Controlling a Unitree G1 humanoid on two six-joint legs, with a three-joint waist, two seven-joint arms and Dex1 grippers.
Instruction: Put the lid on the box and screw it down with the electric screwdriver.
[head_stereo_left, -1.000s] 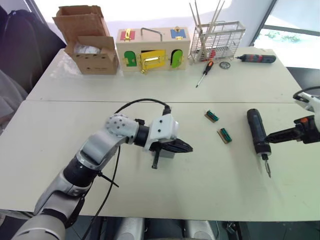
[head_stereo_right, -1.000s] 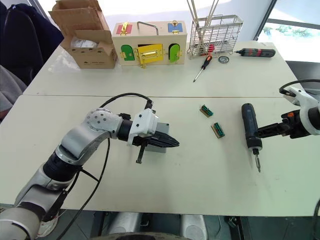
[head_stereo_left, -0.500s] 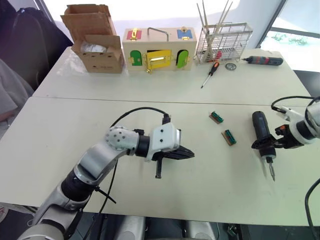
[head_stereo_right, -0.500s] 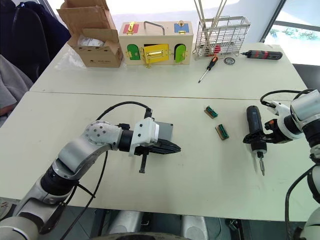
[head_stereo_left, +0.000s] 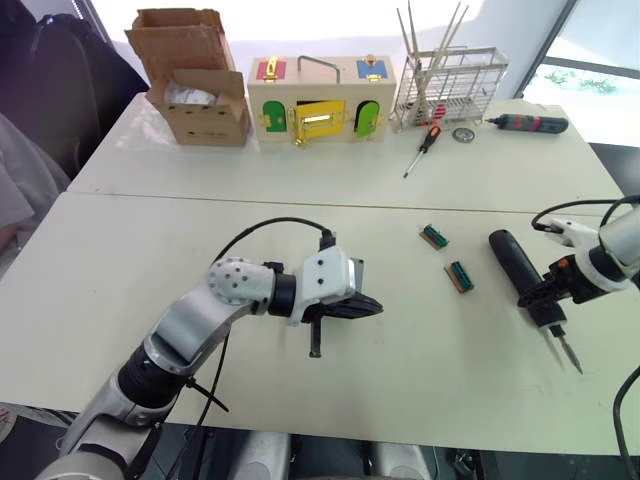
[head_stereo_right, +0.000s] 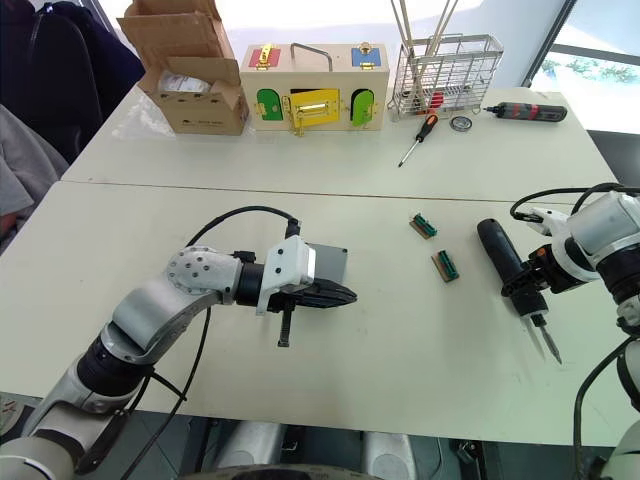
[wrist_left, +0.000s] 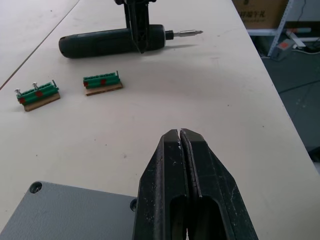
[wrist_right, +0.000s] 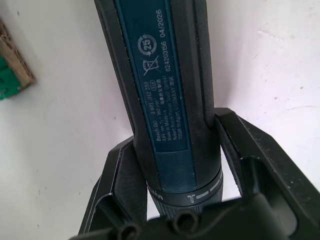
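The grey box (head_stereo_right: 328, 262) sits mid-table, mostly hidden behind my left wrist. The lid (wrist_left: 70, 210) is a flat grey plate with a corner screw hole; it appears to lie on top of the box, though I cannot see the seam. My left gripper (wrist_left: 180, 132) hovers over its edge, shut with nothing in it. At the right, my right gripper (head_stereo_left: 541, 295) is shut on the electric screwdriver (head_stereo_left: 518, 266) near its front end. The black and blue body (wrist_right: 165, 100) runs between the fingers. Its metal bit (head_stereo_left: 568, 352) points toward the near right edge.
Two green terminal blocks (head_stereo_left: 433, 236) (head_stereo_left: 459, 275) lie between the box and the driver. Along the far side stand a cardboard box (head_stereo_left: 190, 80), a wooden box with coloured doors (head_stereo_left: 315, 98) and a wire rack (head_stereo_left: 450, 85). A red-handled screwdriver (head_stereo_left: 419, 150) and a slim black tool (head_stereo_left: 527, 122) lie there too.
My right gripper came in from the right, closed on the electric screwdriver and swung it, so the bit now points near-right. The left gripper stayed shut over the lid. The camera shifted.
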